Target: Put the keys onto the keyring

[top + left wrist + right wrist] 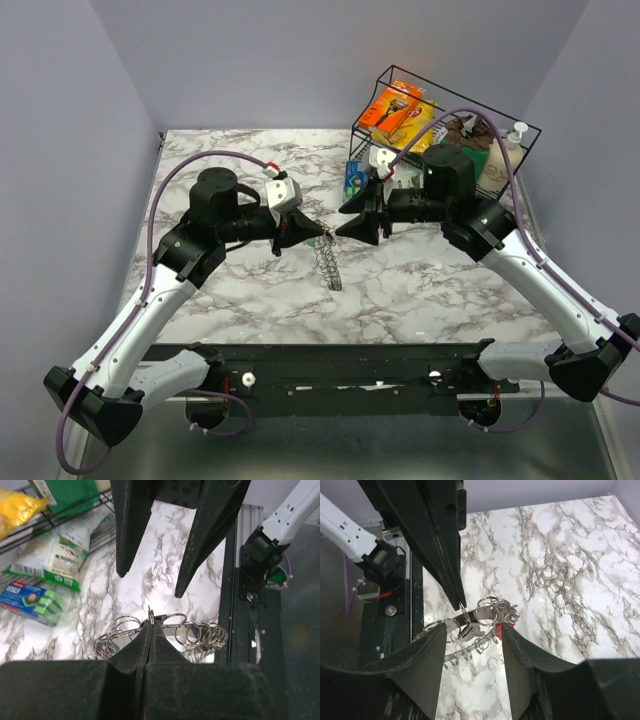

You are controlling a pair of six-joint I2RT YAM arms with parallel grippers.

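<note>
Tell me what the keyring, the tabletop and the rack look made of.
Keyring: bright polished metal; it glints and reflects.
Tabletop: marble pattern, grey veins on white; could be stone or only a printed laminate.
Rack: thin black wire, likely coated metal.

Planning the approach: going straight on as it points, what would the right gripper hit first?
Probably the keyring hanging from the shut left gripper, just ahead of the open right gripper; depth unclear.
</note>
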